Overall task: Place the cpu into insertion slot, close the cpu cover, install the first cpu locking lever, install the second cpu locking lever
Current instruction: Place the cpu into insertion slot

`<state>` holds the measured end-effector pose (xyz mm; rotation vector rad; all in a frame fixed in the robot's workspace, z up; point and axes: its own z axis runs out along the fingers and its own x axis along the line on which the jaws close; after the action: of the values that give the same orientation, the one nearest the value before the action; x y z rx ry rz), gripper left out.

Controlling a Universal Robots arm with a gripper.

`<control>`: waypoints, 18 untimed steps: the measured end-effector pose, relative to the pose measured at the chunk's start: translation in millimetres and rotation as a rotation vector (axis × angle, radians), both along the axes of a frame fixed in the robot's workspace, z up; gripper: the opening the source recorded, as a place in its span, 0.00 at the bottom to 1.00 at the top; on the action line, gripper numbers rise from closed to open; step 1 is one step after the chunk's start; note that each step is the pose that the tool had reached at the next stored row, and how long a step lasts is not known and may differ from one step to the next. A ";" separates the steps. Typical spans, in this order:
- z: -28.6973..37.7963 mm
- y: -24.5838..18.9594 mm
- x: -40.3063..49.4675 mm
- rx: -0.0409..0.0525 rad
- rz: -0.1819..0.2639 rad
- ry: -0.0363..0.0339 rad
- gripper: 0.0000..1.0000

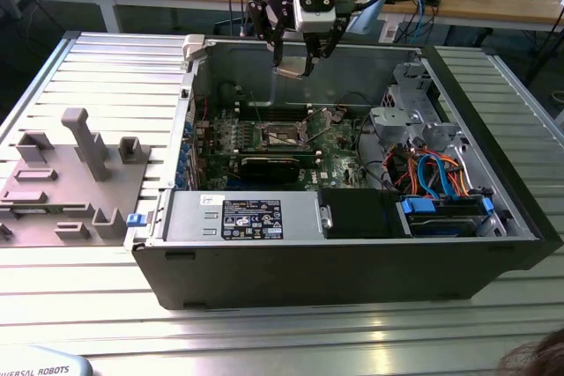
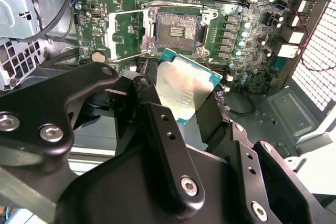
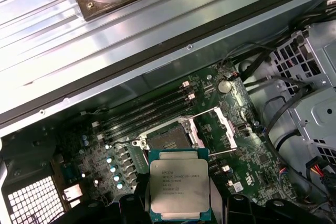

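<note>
We hold the cpu (image 3: 179, 184) pinched by its edges between the fingers of the gripper (image 1: 293, 64), which hangs above the open computer case (image 1: 352, 275) in the exterior view. Both wrist views show the insertion slot (image 2: 177, 29) bare, its dark centre exposed, apart from the cpu. The cpu cover (image 2: 111, 35) lies swung open beside the slot. We judge nothing finished yet: seating, closing and both lever steps remain

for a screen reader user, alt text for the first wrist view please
The claw holds the cpu, metal top toward the camera, over the green motherboard inside an open computer case. Beyond it the insertion slot lies uncovered, the cpu cover swung open beside it.
</note>
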<state>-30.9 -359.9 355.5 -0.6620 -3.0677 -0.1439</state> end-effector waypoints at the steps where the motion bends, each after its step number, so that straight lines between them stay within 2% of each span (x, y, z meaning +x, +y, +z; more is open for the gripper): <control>1: 0.0 0.0 0.0 0.0000 -0.001 0.0000 0.54; 18: -0.1 0.0 0.0 0.0000 -0.021 0.0000 0.54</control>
<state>-30.9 -359.8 355.4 -0.6943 -3.0615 -0.1439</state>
